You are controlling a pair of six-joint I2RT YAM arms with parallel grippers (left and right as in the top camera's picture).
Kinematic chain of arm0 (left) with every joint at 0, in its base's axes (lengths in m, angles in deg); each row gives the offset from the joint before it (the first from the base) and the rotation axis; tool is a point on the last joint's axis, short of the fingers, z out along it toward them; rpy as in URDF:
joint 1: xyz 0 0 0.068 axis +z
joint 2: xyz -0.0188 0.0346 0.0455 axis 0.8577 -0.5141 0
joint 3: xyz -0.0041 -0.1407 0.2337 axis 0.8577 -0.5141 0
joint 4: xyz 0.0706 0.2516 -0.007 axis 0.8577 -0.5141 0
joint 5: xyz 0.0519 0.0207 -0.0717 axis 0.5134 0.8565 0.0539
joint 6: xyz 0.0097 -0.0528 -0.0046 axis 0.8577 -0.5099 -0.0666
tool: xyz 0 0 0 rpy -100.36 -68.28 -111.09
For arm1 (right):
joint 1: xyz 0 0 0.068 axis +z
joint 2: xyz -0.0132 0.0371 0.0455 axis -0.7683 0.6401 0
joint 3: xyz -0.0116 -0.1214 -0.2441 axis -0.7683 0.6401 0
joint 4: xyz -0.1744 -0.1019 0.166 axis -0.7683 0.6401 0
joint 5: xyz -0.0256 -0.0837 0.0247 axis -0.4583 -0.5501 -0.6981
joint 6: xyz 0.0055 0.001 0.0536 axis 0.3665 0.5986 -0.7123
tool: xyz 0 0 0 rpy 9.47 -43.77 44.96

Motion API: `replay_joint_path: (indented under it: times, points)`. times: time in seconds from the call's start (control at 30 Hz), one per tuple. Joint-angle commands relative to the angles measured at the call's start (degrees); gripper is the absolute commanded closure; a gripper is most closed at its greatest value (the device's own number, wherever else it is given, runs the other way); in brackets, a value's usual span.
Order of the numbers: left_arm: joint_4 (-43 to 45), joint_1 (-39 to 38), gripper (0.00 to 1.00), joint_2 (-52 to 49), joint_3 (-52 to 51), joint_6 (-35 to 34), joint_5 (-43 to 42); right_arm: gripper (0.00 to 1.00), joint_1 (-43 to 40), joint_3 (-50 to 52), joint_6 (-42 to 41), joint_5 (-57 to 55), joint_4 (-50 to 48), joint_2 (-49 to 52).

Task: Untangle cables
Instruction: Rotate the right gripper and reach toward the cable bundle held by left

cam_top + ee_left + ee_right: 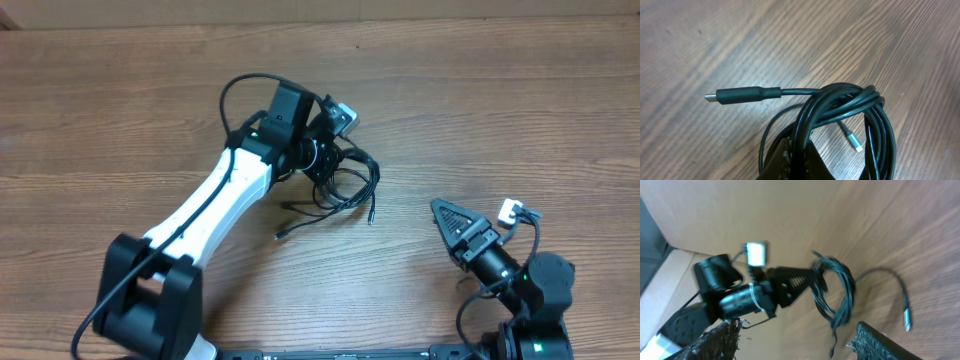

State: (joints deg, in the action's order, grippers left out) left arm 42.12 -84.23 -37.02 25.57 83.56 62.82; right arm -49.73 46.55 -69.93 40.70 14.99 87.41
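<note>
Cables (348,182): one looped black bundle at the centre of the table (500,100). Two plug ends trail toward the robot. Nearest plug (737,94) hangs in the air.
Left gripper (328,160): clamped on the bundle.
Right gripper (442,210): fingers apart, empty.

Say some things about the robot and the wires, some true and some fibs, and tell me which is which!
1. The left gripper is holding the bundle of cables. True.
2. The right gripper is holding a cable too. False: it is empty and sits apart from the cables.
3. The cables are red. False: they are black.
4. A plug sticks out from the bundle. True.
5. The table looks like brown wood. True.
</note>
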Motion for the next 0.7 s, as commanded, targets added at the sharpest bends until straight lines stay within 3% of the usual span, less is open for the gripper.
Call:
replay_joint_path:
  times: [0.0, 0.03, 0.23, 0.33, 0.53, 0.67]
  points:
    - [0.2, -0.6, 0.96, 2.8, 1.3, -2.6, -0.4, 0.22, 0.3, -1.3, -8.6, 9.0, -4.2, 5.7]
    - [0.2, -0.6, 0.96, 3.0, 1.3, -2.7, -0.2, 0.18, 0.4, -1.3, -8.7, 10.9, -6.8, 7.4]
    - [-0.1, -0.9, 0.96, 3.1, 1.3, -3.4, 3.4, 0.16, 4.8, -1.3, -16.5, 8.5, -18.2, 13.7]
    - [0.0, -1.2, 0.96, 3.1, 1.3, -3.3, 3.5, 0.27, 9.3, -1.3, -21.2, 1.8, -21.5, 16.4]
    - [0.0, -2.2, 0.96, 3.1, 1.3, -3.5, 3.4, 0.28, 19.0, -1.3, -31.8, -11.8, -22.6, 22.3]
    - [-0.1, -3.5, 0.96, 3.1, 1.3, -3.8, 3.4, 0.32, 23.2, -1.3, -34.4, -18.9, -29.8, 28.2]
